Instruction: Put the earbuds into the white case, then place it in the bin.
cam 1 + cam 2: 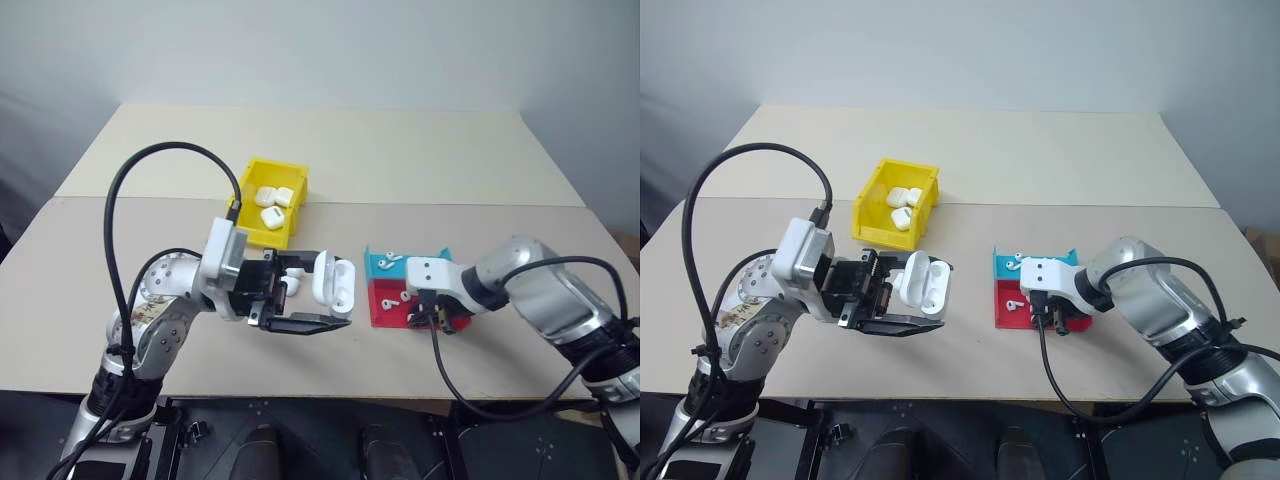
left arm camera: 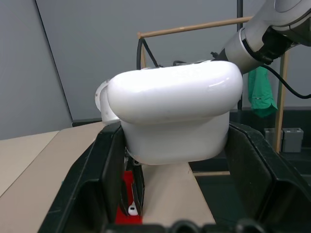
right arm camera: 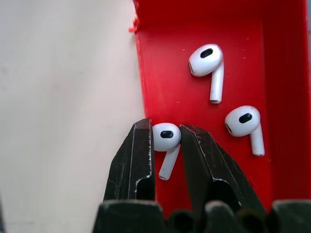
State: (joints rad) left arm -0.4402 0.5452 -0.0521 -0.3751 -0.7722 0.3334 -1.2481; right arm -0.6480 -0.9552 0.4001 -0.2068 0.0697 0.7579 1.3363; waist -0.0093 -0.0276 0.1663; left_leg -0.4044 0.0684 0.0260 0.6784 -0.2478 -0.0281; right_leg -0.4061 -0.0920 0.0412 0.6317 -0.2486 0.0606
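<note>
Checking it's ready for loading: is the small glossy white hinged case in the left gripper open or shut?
Open: the white case has its lid swung back.

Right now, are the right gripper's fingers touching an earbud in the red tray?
Touching. The right wrist view shows the right gripper with both fingers pressed against the head of one earbud over the red tray.

The left gripper (image 1: 300, 295) holds the white case (image 1: 334, 282) open above the table (image 1: 400, 160), in front of the yellow bin (image 1: 262, 174), which holds more cases. The right gripper (image 1: 428, 312) reaches into the red tray (image 1: 384, 308), beside the teal tray (image 1: 379, 264) with earbuds (image 1: 389, 262)
</note>
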